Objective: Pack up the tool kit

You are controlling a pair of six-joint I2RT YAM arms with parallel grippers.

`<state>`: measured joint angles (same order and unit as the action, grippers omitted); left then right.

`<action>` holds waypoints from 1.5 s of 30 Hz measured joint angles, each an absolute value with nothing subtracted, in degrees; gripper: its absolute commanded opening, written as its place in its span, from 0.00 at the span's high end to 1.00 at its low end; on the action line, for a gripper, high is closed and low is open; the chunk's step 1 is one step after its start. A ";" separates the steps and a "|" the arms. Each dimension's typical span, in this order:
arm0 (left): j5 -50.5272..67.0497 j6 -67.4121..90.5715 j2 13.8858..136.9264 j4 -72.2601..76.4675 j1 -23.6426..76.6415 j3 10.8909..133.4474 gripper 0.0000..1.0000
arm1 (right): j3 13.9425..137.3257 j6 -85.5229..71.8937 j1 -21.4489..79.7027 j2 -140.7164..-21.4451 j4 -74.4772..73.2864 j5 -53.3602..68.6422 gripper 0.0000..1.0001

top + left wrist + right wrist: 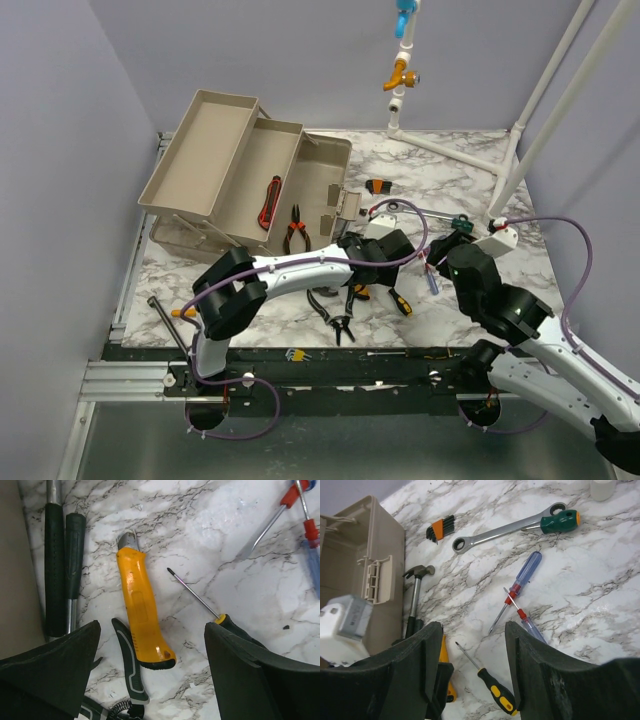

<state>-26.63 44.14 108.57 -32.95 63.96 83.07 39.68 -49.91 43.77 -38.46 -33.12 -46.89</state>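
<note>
The beige tool kit box [245,175] stands open at the back left, holding a red utility knife [270,203] and orange-handled pliers [295,230]. My left gripper [151,632] is open and hovers over the rear end of a yellow utility knife [141,612] lying on the marble, its fingers clear of the knife on both sides. My right gripper [472,635] is open too, high above the table, with nothing between its fingers. In the top view the left gripper [362,272] and right gripper [442,262] sit close together mid-table.
Black pliers [335,315], a hammer [416,587], two blue-handled screwdrivers [525,575], a ratchet wrench [505,530], a green-handled tool [561,520] and hex keys [440,528] lie on the marble. A white pipe frame [520,130] rises at the back right.
</note>
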 measured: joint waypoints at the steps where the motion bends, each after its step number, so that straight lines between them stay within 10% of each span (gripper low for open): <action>1: -26.61 44.62 109.27 -33.23 63.94 83.05 0.15 | 39.64 -49.98 43.77 -37.85 -33.15 -46.89 0.41; 14: -25.10 47.24 114.50 -31.79 62.11 81.08 0.37 | 38.26 -51.03 43.77 -35.75 -33.28 -46.72 0.41; 24: -23.11 46.63 115.15 -28.38 59.72 79.48 0.98 | 37.95 -51.40 43.77 -35.62 -33.30 -46.00 0.41; 45: -15.46 32.64 85.91 -29.23 56.01 76.36 1.00 | 36.12 -42.76 43.77 -42.02 -27.44 -30.76 0.40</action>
<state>-15.46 32.64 85.91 -29.23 56.01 76.36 36.12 -42.76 43.77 -42.02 -27.44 -30.76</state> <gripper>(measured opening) 0.300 0.589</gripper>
